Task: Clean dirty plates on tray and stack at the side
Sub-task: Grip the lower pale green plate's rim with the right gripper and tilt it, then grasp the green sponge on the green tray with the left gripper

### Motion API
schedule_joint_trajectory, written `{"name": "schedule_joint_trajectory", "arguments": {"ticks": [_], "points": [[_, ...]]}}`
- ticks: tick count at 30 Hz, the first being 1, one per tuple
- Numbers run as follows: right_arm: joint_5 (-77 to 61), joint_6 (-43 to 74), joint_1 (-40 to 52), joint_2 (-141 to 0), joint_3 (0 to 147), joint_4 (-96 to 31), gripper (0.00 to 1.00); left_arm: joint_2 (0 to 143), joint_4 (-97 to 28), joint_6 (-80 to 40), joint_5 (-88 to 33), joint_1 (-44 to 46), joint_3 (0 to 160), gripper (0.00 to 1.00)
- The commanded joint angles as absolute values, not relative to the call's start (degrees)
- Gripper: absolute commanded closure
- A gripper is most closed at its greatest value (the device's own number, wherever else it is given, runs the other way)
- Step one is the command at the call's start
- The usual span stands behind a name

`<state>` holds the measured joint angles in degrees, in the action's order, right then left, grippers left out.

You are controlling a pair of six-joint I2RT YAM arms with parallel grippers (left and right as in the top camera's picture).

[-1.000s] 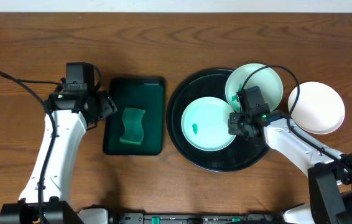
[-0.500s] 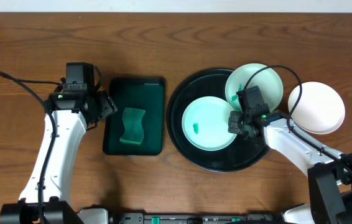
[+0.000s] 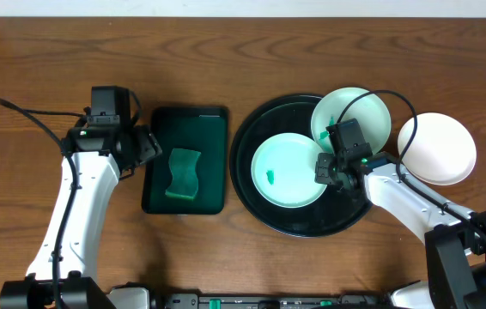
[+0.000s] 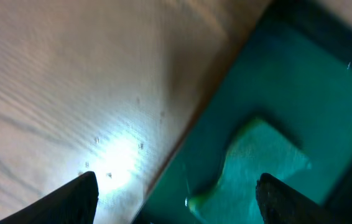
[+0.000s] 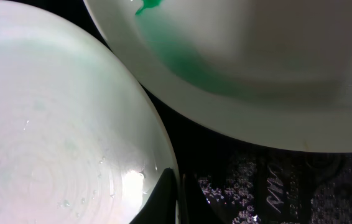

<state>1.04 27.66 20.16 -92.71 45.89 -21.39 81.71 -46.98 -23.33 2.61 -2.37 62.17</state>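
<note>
Smudged mint plate (image 3: 288, 170) flat in round black tray (image 3: 299, 225), right edge pinched by right gripper (image 3: 329, 167), clenched on it. Second plate (image 3: 352, 116) overlapping tray's far right rim; third plate (image 3: 437, 148) on table (image 3: 226, 43) just beside. Left gripper (image 3: 146, 146) released, fingers (image 4: 79, 194) spread near green tray (image 3: 161, 120) holding sponge (image 3: 183, 173).

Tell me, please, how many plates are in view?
3 plates: one in the middle of the black tray, one over the tray's upper-right rim, one on the table right of the tray. None seems hidden.
</note>
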Motion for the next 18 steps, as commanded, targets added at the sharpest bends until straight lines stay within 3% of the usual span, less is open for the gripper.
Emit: {"name": "schedule_joint_trajectory", "arguments": {"ticks": [1, 8, 18], "points": [[2.94, 28.69, 20.36, -92.16, 45.30, -21.17, 0.99, 81.58, -50.81, -23.42, -3.51, -2.50, 62.85, 0.18], [2.94, 28.69, 20.34, -92.16, 45.30, -21.17, 0.99, 81.58, -52.45, -23.18, -10.17, -1.37, 61.32, 0.18], [2.94, 28.69, 20.36, -92.16, 45.30, -21.19, 0.99, 81.60, -50.78, -19.14, -10.09, 5.65, 59.96, 0.20]]}}
